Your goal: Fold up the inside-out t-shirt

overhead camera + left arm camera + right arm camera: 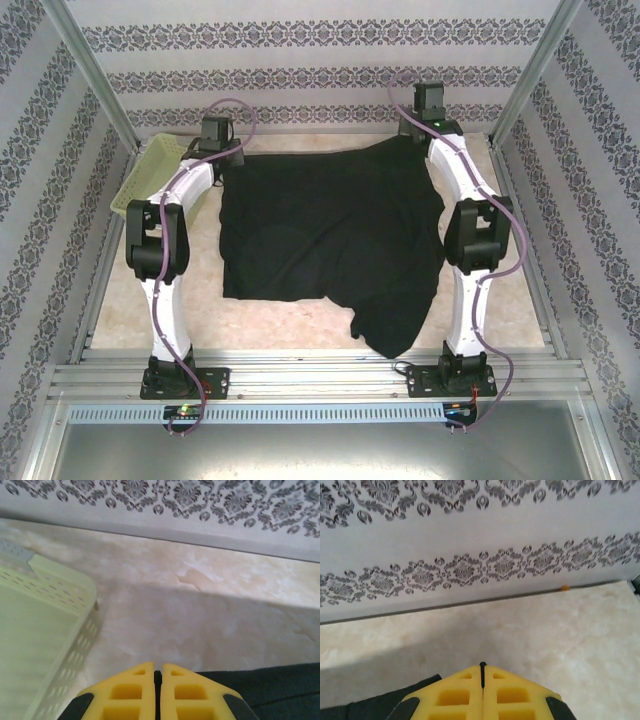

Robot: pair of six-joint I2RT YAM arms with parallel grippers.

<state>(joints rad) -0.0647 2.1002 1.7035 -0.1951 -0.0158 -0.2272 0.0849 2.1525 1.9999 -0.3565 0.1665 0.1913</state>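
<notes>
T-shirt [330, 235] with far edge lifted off the table, roughly square, 1 tail pointing nearward; left gripper [157, 669], right gripper [482, 667] clamped shut at far corners.

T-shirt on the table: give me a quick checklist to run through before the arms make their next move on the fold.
1. Left gripper shut at the far-left corner of the t-shirt: ok.
2. Right gripper shut at the far-right corner: ok.
3. Cloth actually pinched between each pair of fingers: ok; the two grippers hold the far edge up off the table.
4. Shirt spread flat and square: not ok; a flap juts toward the near edge on the right.
5. Basket apart from the shirt: ok; bare table lies between them.
</notes>
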